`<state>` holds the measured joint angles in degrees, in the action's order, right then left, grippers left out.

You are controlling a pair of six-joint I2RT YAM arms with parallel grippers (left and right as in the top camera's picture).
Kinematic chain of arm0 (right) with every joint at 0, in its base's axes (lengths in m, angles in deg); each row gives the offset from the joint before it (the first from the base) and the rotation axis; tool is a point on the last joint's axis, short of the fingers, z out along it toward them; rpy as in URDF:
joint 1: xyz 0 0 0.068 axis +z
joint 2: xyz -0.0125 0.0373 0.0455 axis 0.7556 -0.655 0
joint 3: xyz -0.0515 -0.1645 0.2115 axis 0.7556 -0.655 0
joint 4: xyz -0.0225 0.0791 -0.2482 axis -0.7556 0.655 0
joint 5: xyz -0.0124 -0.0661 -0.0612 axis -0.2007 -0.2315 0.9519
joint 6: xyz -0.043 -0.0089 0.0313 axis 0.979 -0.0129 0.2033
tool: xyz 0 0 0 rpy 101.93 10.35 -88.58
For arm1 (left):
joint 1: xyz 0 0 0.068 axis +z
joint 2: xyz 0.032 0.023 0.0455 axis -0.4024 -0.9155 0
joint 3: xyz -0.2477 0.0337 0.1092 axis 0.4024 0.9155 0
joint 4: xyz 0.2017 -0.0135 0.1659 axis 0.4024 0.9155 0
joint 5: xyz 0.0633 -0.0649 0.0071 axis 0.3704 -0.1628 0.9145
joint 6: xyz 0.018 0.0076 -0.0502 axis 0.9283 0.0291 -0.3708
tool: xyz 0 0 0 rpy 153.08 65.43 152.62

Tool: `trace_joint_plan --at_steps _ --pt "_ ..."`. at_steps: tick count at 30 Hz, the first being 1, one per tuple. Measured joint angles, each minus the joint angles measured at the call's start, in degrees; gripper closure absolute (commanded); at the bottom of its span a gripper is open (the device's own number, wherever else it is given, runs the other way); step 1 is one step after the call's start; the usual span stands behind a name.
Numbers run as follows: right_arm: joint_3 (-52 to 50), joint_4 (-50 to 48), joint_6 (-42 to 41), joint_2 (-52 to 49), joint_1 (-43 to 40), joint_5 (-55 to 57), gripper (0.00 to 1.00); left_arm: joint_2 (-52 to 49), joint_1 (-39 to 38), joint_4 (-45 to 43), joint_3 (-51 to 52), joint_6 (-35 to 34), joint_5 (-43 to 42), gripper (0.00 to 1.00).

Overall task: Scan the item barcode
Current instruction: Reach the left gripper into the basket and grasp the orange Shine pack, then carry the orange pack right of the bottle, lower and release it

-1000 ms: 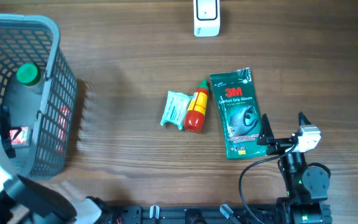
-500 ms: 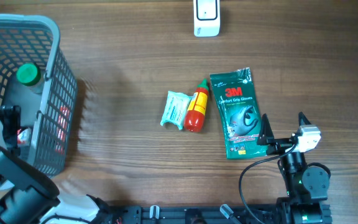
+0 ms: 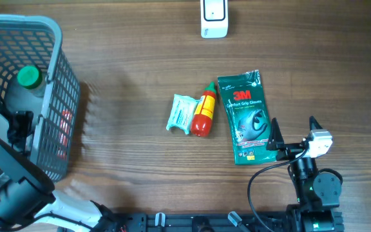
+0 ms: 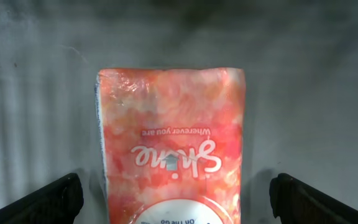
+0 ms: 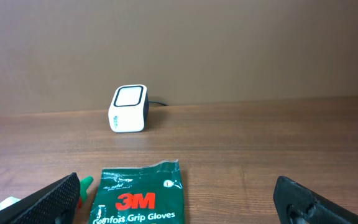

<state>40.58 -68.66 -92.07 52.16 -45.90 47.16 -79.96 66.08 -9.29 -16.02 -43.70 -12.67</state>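
An orange-pink soft packet (image 4: 173, 149) printed "Shine" lies flat on the grey floor of the basket (image 3: 62, 77). My left gripper (image 4: 176, 200) hovers over it, open, one finger on each side of the packet and neither touching it. Seen from overhead, the left gripper (image 3: 19, 127) reaches into the basket and hides the packet. The white barcode scanner (image 3: 214, 18) stands at the table's far edge, and the right wrist view shows the scanner (image 5: 129, 109) too. My right gripper (image 3: 294, 129) rests open and holds nothing, just right of a green 3M gloves pack (image 3: 247, 117).
A bottle with a green cap (image 3: 29, 78) stands in the basket. On the table's middle lie a pale teal packet (image 3: 181, 114) and a red squeeze bottle (image 3: 203, 111), side by side, left of the gloves pack (image 5: 138, 193).
My left arm has shifted over the basket and lowered its gripper, now covering the red-labelled packet that showed earlier. The right arm and the table items have not moved.
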Motion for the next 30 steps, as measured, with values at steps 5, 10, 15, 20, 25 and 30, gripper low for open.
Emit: trace_joint_plan --at_steps 5,10,15,20,25,30 --pt "0.00 0.00 0.00 0.00 0.00 0.00 0.00 -0.20 0.00 -0.02 0.00 0.55 0.37 0.23" --pt "0.00 0.00 0.02 0.00 0.00 0.00 0.00 -0.46 0.00 -0.20 0.02 1.31 0.42 0.51" --pt "0.00 0.00 0.00 0.00 0.00 0.00 0.00 -0.46 0.00 -0.13 0.02 1.11 0.44 0.55" --pt "0.00 0.00 0.02 0.00 0.00 0.00 0.00 -0.26 0.00 1.42 0.00 1.09 0.44 0.56" --pt "0.00 0.00 0.00 0.00 0.00 0.00 0.00 3.17 0.02 5.62 -1.57 1.09 0.35 0.55" --pt "0.00 0.00 0.02 0.00 0.00 0.00 0.00 13.62 0.02 8.24 -7.93 1.07 -2.69 0.56"
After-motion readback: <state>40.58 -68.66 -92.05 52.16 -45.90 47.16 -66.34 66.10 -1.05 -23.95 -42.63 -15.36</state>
